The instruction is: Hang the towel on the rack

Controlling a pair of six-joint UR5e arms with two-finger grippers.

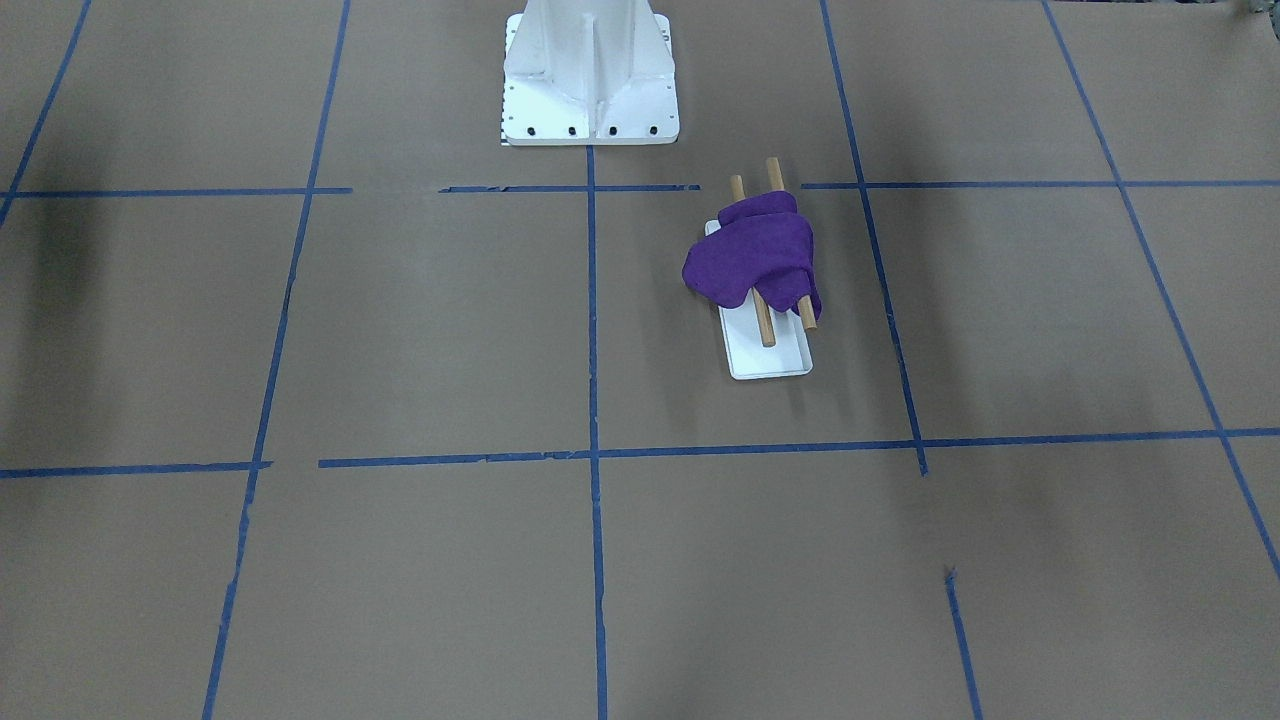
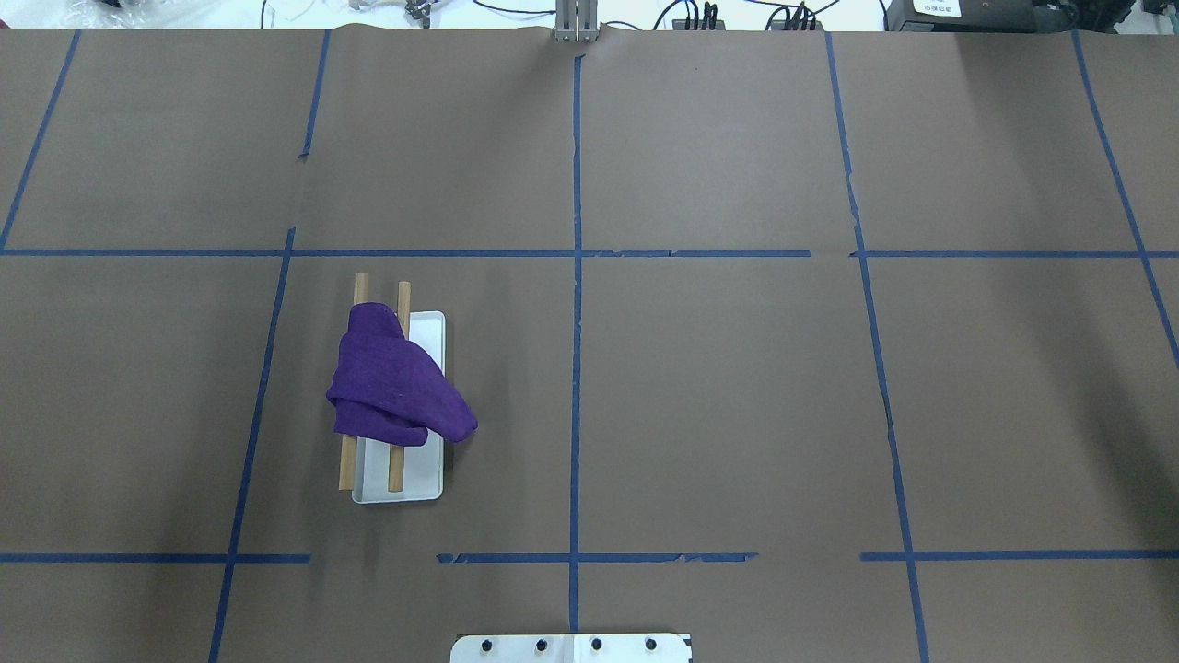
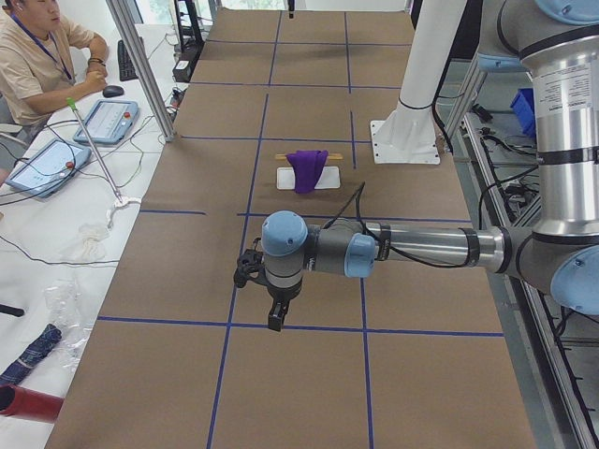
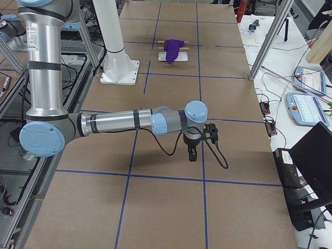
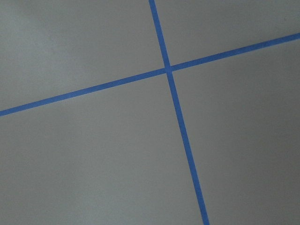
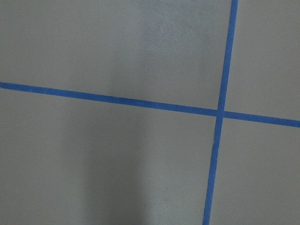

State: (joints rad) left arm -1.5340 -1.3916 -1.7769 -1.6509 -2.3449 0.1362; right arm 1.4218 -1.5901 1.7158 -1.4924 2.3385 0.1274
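Note:
The purple towel (image 1: 752, 260) lies draped across both tan dowel rods of the rack (image 1: 770, 360), bunched toward one end, with the rod tips sticking out. In the overhead view the towel (image 2: 396, 387) covers the middle of the rack (image 2: 419, 479) on the table's left half. My left gripper (image 3: 273, 318) shows only in the exterior left view, far from the rack near the table's end. My right gripper (image 4: 192, 154) shows mainly in the exterior right view, near the other end. I cannot tell if either is open or shut. Both wrist views show only brown paper and blue tape.
The white robot pedestal (image 1: 590, 90) stands at the table's edge beside the rack. An operator (image 3: 37, 56) sits at a side desk with tablets. Metal frame posts (image 4: 267, 41) stand along the table's far side.

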